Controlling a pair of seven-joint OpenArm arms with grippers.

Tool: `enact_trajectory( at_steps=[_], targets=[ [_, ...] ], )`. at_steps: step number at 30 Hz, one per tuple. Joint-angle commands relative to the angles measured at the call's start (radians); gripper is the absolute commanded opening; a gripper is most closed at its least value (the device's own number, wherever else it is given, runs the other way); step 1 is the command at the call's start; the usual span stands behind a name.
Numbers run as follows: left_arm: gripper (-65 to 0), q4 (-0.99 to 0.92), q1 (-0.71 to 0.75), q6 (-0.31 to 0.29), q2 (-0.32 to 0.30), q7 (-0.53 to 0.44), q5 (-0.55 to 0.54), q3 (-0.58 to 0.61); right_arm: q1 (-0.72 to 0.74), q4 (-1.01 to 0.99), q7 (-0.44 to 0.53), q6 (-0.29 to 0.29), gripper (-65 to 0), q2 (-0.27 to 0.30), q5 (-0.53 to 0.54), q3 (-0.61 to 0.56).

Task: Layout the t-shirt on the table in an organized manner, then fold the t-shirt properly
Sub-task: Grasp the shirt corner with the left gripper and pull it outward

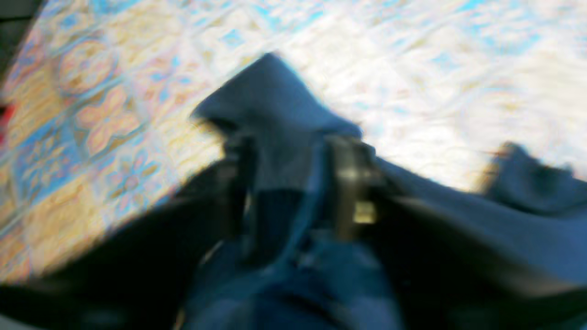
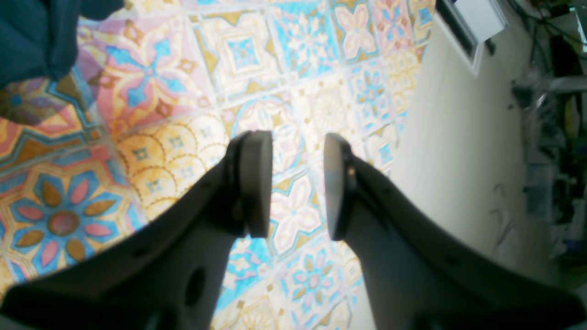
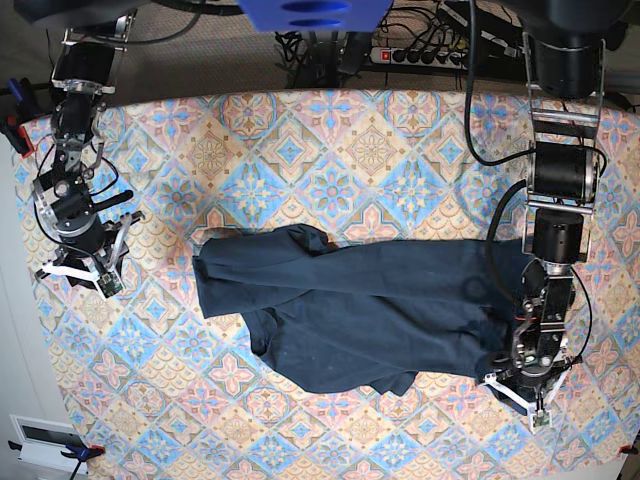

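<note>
Left tool (image 1: 293,183) clamped on t-shirt (image 3: 370,310) edge; right tool (image 2: 297,183) apart over bare table (image 3: 300,150)

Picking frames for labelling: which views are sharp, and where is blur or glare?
Left wrist: smeared with motion blur, t-shirt soft-edged, table washed out by glare. Right wrist: pincer and tiles fairly sharp, room at right hazy. Base: sharp, evenly lit.
</note>
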Motion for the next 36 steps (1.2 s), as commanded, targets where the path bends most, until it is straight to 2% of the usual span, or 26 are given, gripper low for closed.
enact_trajectory(
  at_steps=[1, 2, 4, 7, 9, 12, 17, 23, 29, 36],
  targets=[
    [-27.8, 0.01, -0.028, 0.058, -0.026, -0.044, 0.042, 0.006, -0.013, 0.018, 0.006, -0.003, -47.3, 0.017, -0.001, 0.006],
    [-23.2, 0.01, -0.023, 0.118, -0.027, -0.059, 0.065, 0.016, -0.027, 0.018, 0.006, -0.003, -47.3, 0.017, -0.001, 0.006],
    [-17.7, 0.013, 0.014, 0.175, -0.034, -0.076, 0.103, 0.014, -0.047, 0.018, 0.009, -0.003, -47.3, 0.017, -0.001, 0.006],
    [-16.2, 0.078, 0.07, 0.181, -0.084, -0.071, 0.113, -0.021, -0.048, 0.018, 0.009, -0.003, -47.3, 0.017, -0.001, 0.006],
    [-16.1, 0.194, 0.185, 0.177, -0.11, -0.061, 0.091, -0.084, -0.05, 0.02, 0.009, -0.003, -47.3, 0.017, -0.001, 0.006],
    [-16.1, 0.463, 0.391, 0.175, -0.162, 0.044, 0.047, -0.225, -0.05, 0.02, 0.009, -0.003, -47.3, 0.017, -0.001, 0.004],
    [-15.4, 0.791, 0.722, 0.174, -0.164, 0.149, -0.038, -0.454, -0.048, 0.02, 0.01, -0.003, -47.3, 0.017, -0.001, -0.014],
    [-15.4, 0.894, 0.973, 0.174, -0.158, 0.133, -0.113, -0.552, -0.044, 0.02, 0.01, -0.003, -47.3, 0.015, 0.0, -0.076],
    [-15.4, 0.796, 0.973, 0.174, -0.11, 0.13, -0.144, -0.598, -0.042, 0.018, 0.01, -0.003, -47.3, 0.0, 0.0, -0.096],
    [-15.4, 0.667, 0.821, 0.174, -0.047, 0.133, -0.136, -0.581, -0.042, 0.018, 0.01, -0.003, -47.3, -0.01, 0.0, -0.088]
  ],
)
